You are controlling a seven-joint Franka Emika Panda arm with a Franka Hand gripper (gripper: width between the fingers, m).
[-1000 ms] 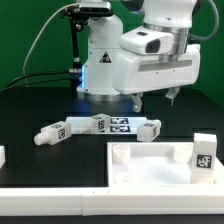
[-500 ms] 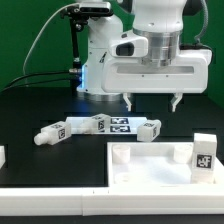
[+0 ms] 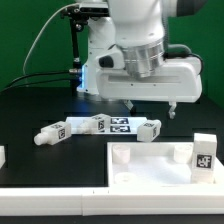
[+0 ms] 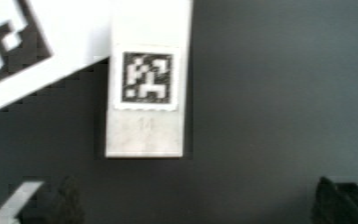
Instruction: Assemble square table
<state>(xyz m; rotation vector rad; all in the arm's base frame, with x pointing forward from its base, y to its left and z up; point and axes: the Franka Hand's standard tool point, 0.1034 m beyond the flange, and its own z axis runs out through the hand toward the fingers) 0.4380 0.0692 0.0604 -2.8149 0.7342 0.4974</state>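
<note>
The square table's large white panel (image 3: 150, 170) lies at the front of the black table, with a tagged leg standing upright at its right end. Three short white tagged legs lie behind it: one (image 3: 52, 134) toward the exterior view's left, one (image 3: 90, 124) in the middle and one (image 3: 148, 128) toward the right. My gripper (image 3: 151, 108) hangs open above the right leg, touching nothing. In the wrist view a tagged leg (image 4: 146, 85) lies lengthwise ahead of my gripper (image 4: 197, 205). Nothing is between the dark fingertips (image 4: 51, 200).
The marker board (image 3: 118, 125) lies between the middle and right legs, and its corner (image 4: 7, 45) shows in the wrist view. A white border strip (image 3: 60, 190) runs along the front edge, with a white piece (image 3: 2, 155) at the exterior view's left. The robot base stands behind.
The hand has turned about its wrist and come down a little toward the legs. The jaws have stayed open, and no part on the table has moved.
</note>
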